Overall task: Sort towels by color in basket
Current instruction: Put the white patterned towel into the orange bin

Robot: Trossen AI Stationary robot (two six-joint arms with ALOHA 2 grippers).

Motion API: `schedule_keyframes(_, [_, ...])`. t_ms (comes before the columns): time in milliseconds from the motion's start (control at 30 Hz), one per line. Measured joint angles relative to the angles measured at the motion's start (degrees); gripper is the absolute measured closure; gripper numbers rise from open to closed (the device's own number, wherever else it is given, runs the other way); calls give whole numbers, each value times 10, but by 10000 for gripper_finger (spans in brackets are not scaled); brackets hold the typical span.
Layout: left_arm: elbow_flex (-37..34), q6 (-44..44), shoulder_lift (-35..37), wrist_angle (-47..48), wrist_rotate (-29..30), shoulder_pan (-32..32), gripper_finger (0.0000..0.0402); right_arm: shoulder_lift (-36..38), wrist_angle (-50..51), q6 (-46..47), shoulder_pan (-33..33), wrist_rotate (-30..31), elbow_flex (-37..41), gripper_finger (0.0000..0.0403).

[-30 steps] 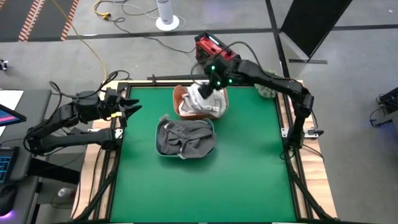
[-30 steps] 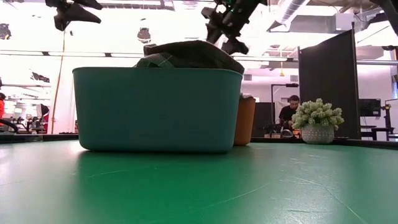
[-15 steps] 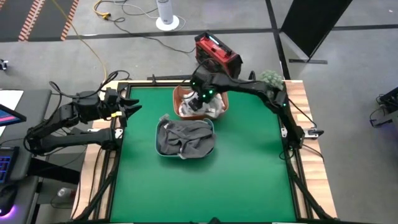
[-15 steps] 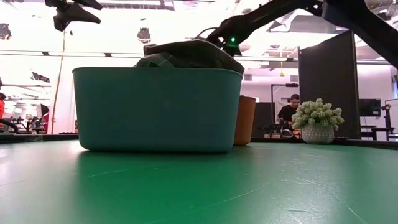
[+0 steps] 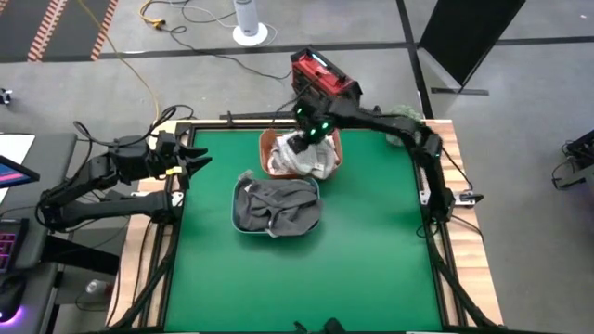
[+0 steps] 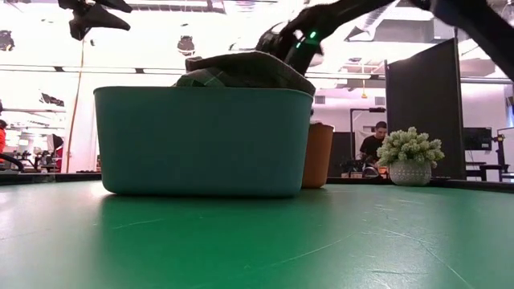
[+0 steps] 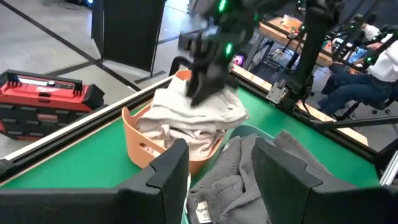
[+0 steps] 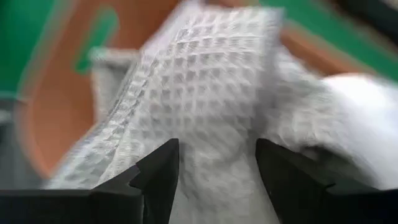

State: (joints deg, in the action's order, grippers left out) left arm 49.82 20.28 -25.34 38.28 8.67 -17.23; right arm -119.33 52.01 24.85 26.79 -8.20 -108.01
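Note:
An orange basket [image 5: 266,139] at the table's far middle holds cream and white towels [image 5: 302,160], waffle-woven in the right wrist view [image 8: 205,81]. Just in front of it, a teal basket [image 5: 236,218] is heaped with dark grey towels [image 5: 276,204]; a checked one [image 6: 241,71] shows beneath the plain top one. My right gripper [image 5: 309,141] is open and points down at the cream pile, one finger on either side of a waffle fold [image 8: 217,155]. My left gripper [image 5: 200,160] waits open at the table's left edge, well above it. My right gripper hovers at the top of the cream towel pile [image 7: 211,109] from above, fingers apart. Whether its fingertips [image 8: 158,174] rest on the cloth, I cannot tell.
A red tool case [image 5: 323,74] lies on the floor beyond the far edge. A potted green plant [image 6: 409,156] stands at the far right corner. A person [image 6: 373,144] sits in the room behind. Bare green table [image 5: 306,278] stretches toward the near edge.
My right gripper dropped down into the orange basket toward the cream towels, then came up a little and back toward the far edge. The cream towel that was bunched under it now lies spread on the pile.

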Motion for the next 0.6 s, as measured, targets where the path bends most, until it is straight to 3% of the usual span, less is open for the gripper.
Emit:
schedule_keyframes(300, [0,-3,0,2,0,0,235,104,76,33,4,-17,0,155])
schedule_keyframes(467, [0,-6,0,14,2,0,235,112,126,42,-43,-52,-1,155])
schedule_keyframes(600, [0,-10,0,13,5,0,235,100,102,59,-76,-54,6,155])
